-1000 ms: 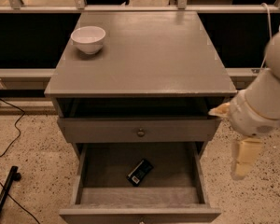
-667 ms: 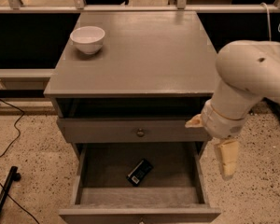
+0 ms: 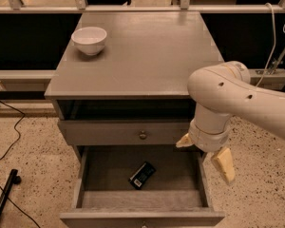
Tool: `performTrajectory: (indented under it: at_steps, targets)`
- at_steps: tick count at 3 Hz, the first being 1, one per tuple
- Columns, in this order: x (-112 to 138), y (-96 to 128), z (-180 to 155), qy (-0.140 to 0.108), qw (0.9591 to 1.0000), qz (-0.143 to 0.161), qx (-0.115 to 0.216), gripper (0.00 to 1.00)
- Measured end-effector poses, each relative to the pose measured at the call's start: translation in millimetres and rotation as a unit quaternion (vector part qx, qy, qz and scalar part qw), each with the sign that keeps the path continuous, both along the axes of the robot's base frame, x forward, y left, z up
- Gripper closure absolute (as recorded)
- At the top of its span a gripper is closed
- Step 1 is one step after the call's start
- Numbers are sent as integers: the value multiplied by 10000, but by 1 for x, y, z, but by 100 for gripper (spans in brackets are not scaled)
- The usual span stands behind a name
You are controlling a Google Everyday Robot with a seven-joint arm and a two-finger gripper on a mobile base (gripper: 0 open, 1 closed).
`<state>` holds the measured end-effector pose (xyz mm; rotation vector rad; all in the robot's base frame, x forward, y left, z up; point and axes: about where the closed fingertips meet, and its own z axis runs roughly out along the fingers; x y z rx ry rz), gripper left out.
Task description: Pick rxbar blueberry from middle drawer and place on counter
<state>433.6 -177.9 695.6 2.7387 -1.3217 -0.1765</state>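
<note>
The rxbar blueberry (image 3: 142,175) lies flat on the plank floor of the open middle drawer (image 3: 80,179), in the lower centre of the frame. It is turned at a slant, roughly midway between the side walls and clear of all of them. Its white label patch faces up.

The hand (image 3: 204,152) hangs at the lower right of the frame, over the drawer's right side and in front of the upper drawer (image 3: 109,133). Its two pale fingers (image 3: 224,164) are spread apart with nothing between them. It is well apart from the bar.

The bar looks light and thin, a slightly pliant slab in a slick foil wrapper. It should take a firm pinch without harm, but it may slide on the wood if nudged from one side. Since it lies so low, the best hold is probably across its short width near the middle, with the fingers coming straight down astride the long edges and turned to match the slant. A grip at an end would likely let it droop or pivot.

The tabletop (image 3: 147,56) in the upper centre carries only a white bowl (image 3: 89,40) at its upper left.
</note>
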Motion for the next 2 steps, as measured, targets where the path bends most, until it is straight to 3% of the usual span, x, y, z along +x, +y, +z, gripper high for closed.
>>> performTrajectory:
  at_steps: [1, 2]
  targets:
    - [9, 20, -7, -435, 9978, 351, -347, 0]
    - [11, 49, -14, -1417, 9807, 1273, -449, 0]
